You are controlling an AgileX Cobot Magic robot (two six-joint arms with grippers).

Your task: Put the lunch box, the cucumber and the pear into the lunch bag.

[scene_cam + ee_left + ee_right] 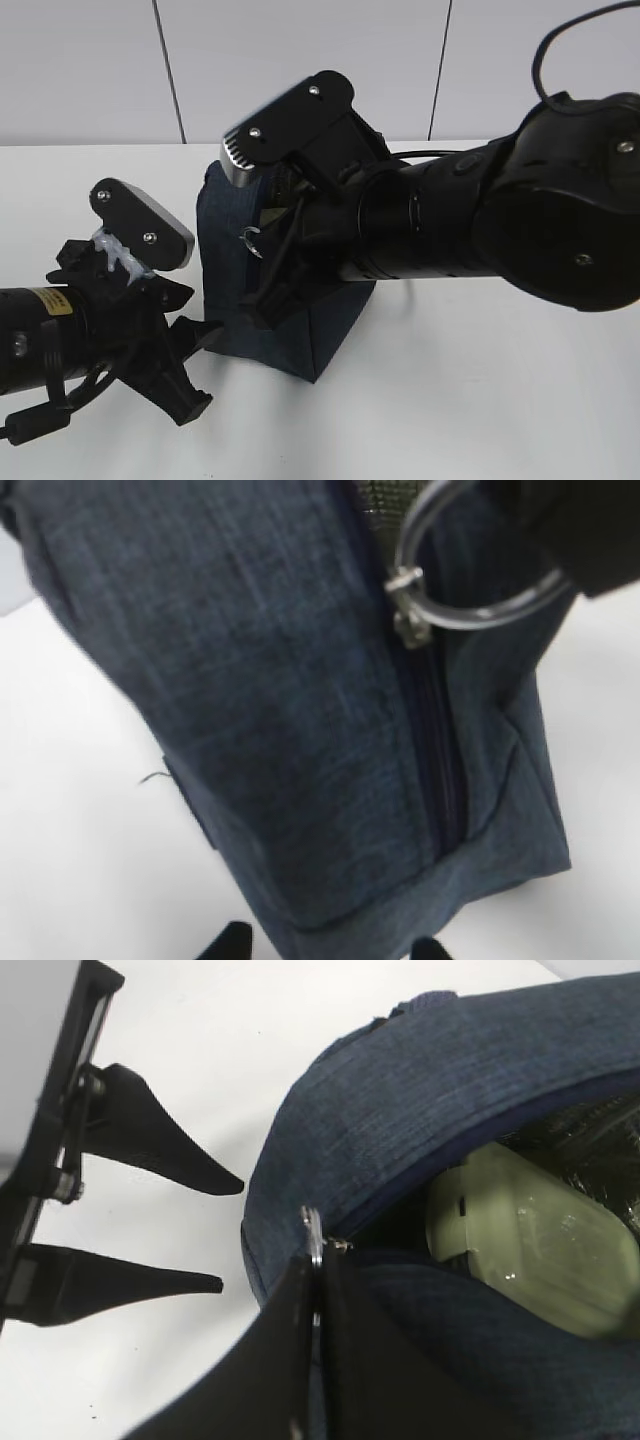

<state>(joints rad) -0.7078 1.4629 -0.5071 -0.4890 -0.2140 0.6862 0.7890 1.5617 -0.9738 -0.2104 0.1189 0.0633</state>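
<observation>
Right gripper (318, 1290) is pressed together on the silver ring pull (470, 555) of the lunch bag (250, 290), which stands upright near the middle of the bench (480, 400), toward its far edge. Left gripper (195, 365) hangs spread just beside the bag's lower near corner, its fingers (150, 1140) apart and holding nothing. Through the half-open mouth the lunch box (520, 1235) shows inside, against dark lining; the cucumber and the pear are not visible, so I cannot tell whether they are in. The step looks like working the zipper. To do it well, pull the ring steadily along the line of the teeth, not outward, and let the left fingers brace the fabric so the bag neither tips nor slides.
</observation>
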